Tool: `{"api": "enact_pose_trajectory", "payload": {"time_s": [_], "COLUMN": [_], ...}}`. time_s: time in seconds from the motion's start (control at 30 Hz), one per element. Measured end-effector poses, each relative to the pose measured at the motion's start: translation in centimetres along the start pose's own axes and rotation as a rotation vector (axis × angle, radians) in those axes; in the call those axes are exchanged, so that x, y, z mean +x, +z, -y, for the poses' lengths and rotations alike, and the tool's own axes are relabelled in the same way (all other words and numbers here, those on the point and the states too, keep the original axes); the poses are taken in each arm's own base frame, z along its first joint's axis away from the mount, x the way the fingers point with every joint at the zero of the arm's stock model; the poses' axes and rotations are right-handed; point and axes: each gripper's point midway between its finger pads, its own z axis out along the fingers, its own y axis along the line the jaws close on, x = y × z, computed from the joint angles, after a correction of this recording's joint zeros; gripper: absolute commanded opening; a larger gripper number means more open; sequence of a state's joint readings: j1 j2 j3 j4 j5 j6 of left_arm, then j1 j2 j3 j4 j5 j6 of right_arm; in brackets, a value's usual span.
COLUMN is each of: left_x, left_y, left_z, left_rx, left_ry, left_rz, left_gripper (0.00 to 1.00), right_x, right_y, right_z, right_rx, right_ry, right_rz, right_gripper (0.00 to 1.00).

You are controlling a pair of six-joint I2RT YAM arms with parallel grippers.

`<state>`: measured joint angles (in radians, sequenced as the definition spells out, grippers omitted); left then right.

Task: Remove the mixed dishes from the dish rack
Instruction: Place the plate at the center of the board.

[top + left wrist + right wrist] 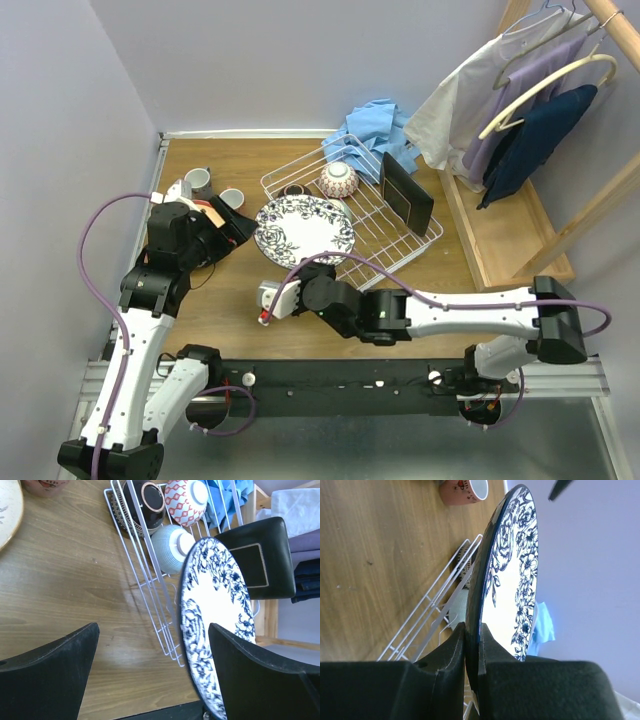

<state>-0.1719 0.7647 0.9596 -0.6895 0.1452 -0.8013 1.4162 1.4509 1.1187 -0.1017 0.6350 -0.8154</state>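
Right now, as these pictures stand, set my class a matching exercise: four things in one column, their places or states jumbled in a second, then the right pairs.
Column one
1. round white ceramic plate with dark blue flowers
2. black square plate
3. small grey cup
4. left pincer

Column two
A. standing upright in the white wire dish rack
B. open, holding nothing
C. clamped by its rim in the right pincer
D. on the wooden table, outside the rack

Pairs: 1-C, 2-A, 3-D, 4-B
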Motion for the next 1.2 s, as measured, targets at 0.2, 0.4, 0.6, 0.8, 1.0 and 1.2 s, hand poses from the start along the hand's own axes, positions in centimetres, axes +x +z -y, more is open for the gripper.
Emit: {"api": "enact_pose_trajectory", "payload": {"time_s": [0.2,0.4,0.6,0.8,1.0,1.2], "left_x": [0.2,1.1,3.2,3.8,4.2,3.8], "left_y": [0.0,0.6,1.7,2.6,3.0,2.9], "left_z": [0.6,-0.1,-1.5,-1.7,-1.4,-0.4], "left_rx": [0.028,0.025,0.01,0.035,0.067,0.104], "left_ry": [-0.036,-0.065,-0.106,-0.127,-0.147,-0.174], "left_rz": [-0.013,-0.026,-0.076,-0.084,-0.087,-0.068], "left_gripper": [0.92,0.81,0.73,0.61,0.37,0.02], "right_x": [-1.0,-1.1,-1.3,-2.0,-2.7,-2.7], "right_y": [1.4,2.2,3.0,3.7,4.3,4.4], "right_z": [-0.8,-1.1,-1.6,-2.2,-2.7,-2.9], "right_rx": [0.062,0.101,0.123,0.12,0.121,0.138], "right_ry": [-0.065,-0.094,-0.116,-0.126,-0.134,-0.088], "right_rz": [-0.015,-0.038,-0.058,-0.056,-0.058,-0.075], "right_gripper": [0.01,0.01,0.01,0.01,0.01,0.02]}}
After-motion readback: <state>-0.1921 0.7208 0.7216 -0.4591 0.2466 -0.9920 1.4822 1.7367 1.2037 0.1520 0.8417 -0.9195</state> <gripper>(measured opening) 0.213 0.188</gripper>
